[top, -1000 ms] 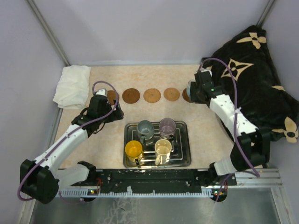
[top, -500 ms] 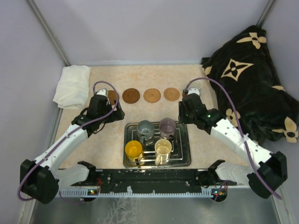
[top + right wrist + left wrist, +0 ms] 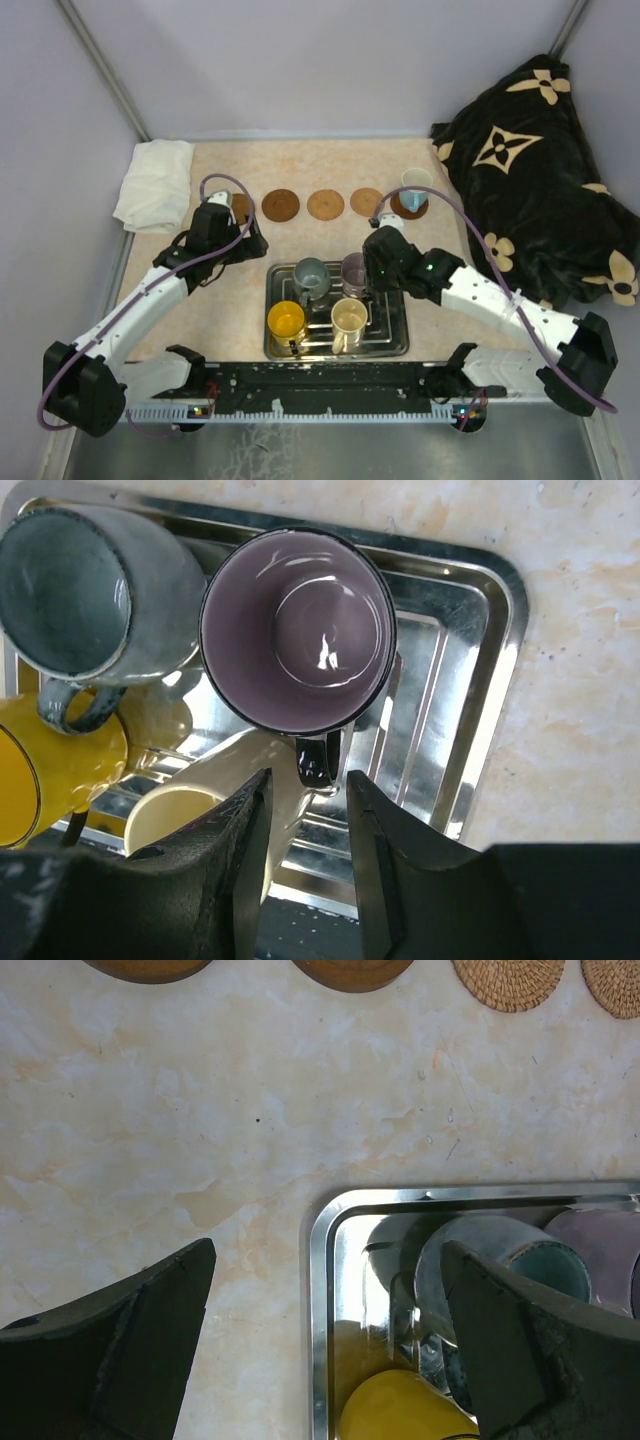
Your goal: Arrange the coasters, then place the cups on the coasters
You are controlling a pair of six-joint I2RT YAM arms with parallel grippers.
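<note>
the right hand (image 3: 308,778) hung over the purple cup (image 3: 297,630) in the tray (image 3: 480,630) near the surface's (image 3: 580,680) near edge, fingers set narrow astride its handle (image 3: 318,765), not yet clamped; a clean lift called for a centred pinch and a straight rise clear of the grey cup (image 3: 70,590).

No text, number, label or brand could be read. The black blanket (image 3: 545,190) carried only cream flower and star motifs, no letters. The cups (image 3: 310,272) and tray (image 3: 340,353) were unmarked.
</note>
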